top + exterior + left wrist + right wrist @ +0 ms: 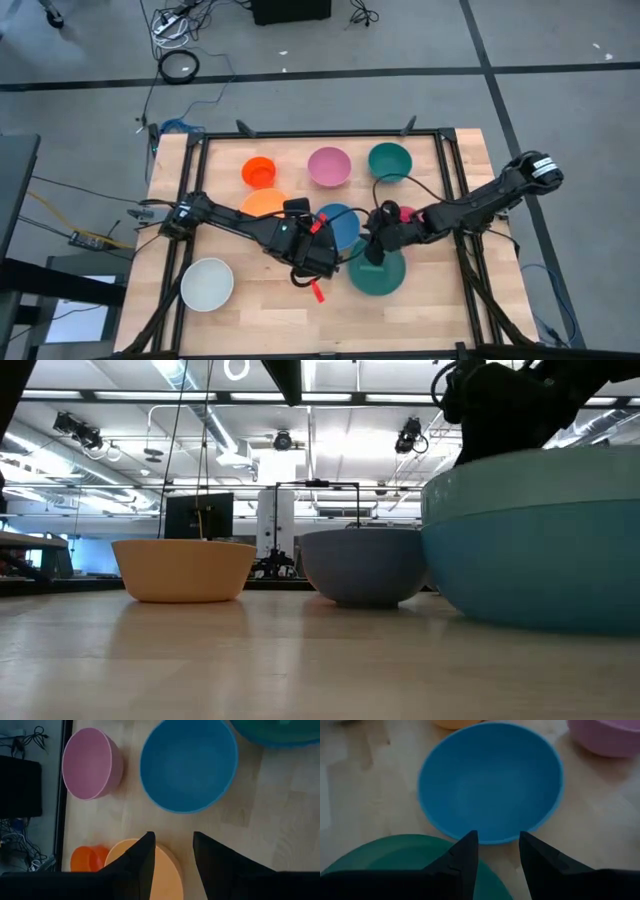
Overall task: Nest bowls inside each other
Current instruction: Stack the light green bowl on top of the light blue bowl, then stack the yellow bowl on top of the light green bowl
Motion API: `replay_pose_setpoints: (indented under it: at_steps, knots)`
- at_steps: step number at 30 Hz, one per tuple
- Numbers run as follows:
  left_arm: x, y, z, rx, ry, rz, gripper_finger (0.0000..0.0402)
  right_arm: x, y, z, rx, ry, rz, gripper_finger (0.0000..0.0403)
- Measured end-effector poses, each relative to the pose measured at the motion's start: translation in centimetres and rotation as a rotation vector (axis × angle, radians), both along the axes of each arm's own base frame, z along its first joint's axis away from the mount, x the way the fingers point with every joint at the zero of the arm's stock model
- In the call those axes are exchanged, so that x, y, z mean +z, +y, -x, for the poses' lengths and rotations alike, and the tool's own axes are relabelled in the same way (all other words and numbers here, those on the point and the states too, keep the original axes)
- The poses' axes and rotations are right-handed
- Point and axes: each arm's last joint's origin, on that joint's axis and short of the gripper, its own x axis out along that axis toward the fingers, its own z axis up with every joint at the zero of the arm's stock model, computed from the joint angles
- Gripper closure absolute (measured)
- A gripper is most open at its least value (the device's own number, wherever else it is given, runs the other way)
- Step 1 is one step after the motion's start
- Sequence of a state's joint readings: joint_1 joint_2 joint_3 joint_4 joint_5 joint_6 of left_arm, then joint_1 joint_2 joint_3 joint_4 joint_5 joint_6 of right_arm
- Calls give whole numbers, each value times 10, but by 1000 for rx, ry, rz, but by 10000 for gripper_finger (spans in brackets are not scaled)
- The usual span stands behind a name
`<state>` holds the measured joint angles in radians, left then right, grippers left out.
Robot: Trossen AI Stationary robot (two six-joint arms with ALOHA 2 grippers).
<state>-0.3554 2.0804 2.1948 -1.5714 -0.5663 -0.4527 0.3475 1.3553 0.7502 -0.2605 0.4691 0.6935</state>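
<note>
Looking down on the tabletop (270,310), I see the white bowl (207,283) at the near left, well apart from the rest. Farther back sit the small orange-red bowl (258,171) and, just nearer, the orange bowl (262,204). The left end effector (322,262) hangs over the middle, just beside the blue bowl (338,224); from its wrist camera I see its fingers (142,862) parted by a narrow gap with nothing between them, the orange bowl's rim below them. The pink bowl (328,166) stands at the far middle, and the green bowl (389,161) to its right. The right end effector (372,252) sits above the far rim of the large teal bowl (378,272), which lies near of the blue one; its fingers (465,860) also stand slightly apart and empty. A small magenta bowl (405,213) shows just behind the right arm.
</note>
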Motion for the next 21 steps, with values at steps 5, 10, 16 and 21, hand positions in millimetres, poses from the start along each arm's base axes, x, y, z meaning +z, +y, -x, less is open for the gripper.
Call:
replay_pose_setpoints:
  at_steps: [5,10,16,21]
  knots:
    - [0,0,0,2,-2,1,259,1,0,-1,7,-6,-3,271]
    - [0,0,0,3,-3,-1,259,2,3,0,18,-17,-26,271]
    - [0,0,0,4,-6,-6,259,11,16,-5,76,-138,-95,271]
    - [0,0,0,4,-6,-6,259,13,29,-5,119,-178,-161,271]
